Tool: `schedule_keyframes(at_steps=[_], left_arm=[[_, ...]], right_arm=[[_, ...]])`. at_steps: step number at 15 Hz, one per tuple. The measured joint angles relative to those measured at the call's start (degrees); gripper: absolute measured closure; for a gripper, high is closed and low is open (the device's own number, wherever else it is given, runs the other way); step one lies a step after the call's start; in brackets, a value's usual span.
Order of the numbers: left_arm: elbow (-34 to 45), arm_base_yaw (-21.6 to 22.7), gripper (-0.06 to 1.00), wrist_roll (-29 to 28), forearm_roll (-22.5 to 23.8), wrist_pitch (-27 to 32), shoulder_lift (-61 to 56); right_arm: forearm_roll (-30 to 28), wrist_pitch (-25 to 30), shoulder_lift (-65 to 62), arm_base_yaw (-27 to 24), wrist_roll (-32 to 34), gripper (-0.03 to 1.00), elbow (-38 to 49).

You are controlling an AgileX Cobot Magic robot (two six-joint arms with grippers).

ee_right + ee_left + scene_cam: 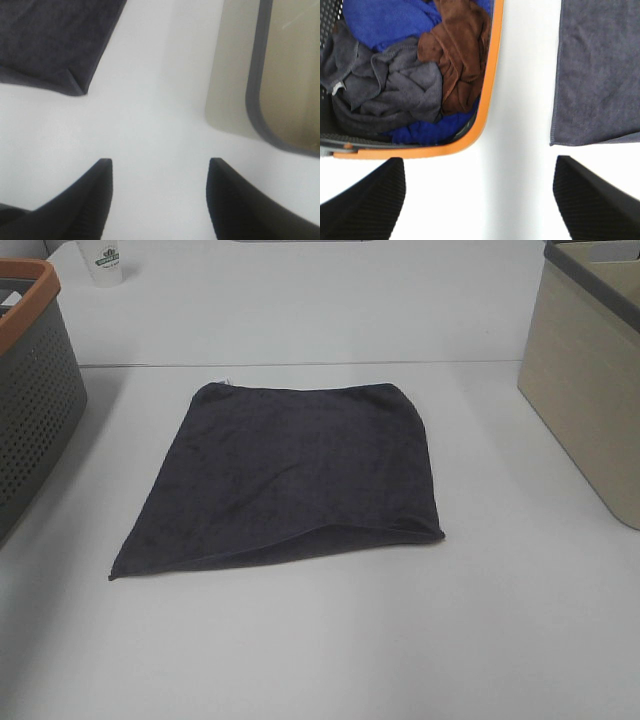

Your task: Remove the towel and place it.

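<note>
The large charcoal-grey terry towel (285, 480), roughly square, is spread flat on the white table (330, 650) between the grey perforated orange-rimmed basket (28, 390) and the beige bin (590, 380), so the task is judged barely begun; a corner must next be approached and pinched. Neither arm is seen from above, while the wrist views show the left gripper (479, 200) spread wide and the right gripper (160, 200) parted, both empty, and crumpled blue, brown and grey cloths (405, 70) inside the basket

The gripper (479, 200) hangs wide apart over bare table (525, 100), between the cloth-filled basket (487, 95) and the towel (600, 70).
</note>
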Motion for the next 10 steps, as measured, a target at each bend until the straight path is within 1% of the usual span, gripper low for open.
schedule_keyframes(at_steps=[3,5,7,10], left_arm=[[10.9,0.0,0.19,-1.1,0.3,-3.2,-10.0],[17.5,0.0,0.19,-1.9,0.3,-3.6,-16.3],[22.9,0.0,0.19,-2.1,0.3,-4.1,-22.1],[28.2,0.0,0.19,-2.1,0.3,-4.2,-29.5]], right_arm=[[0.1,-0.1,-8.4,0.0,0.0,0.4,12.7],[0.3,-0.7,-14.9,0.0,0.1,0.4,20.3],[0.8,-2.8,-21.3,0.0,0.2,0.4,26.7],[1.7,-4.2,-29.7,0.0,0.2,0.4,32.7]])
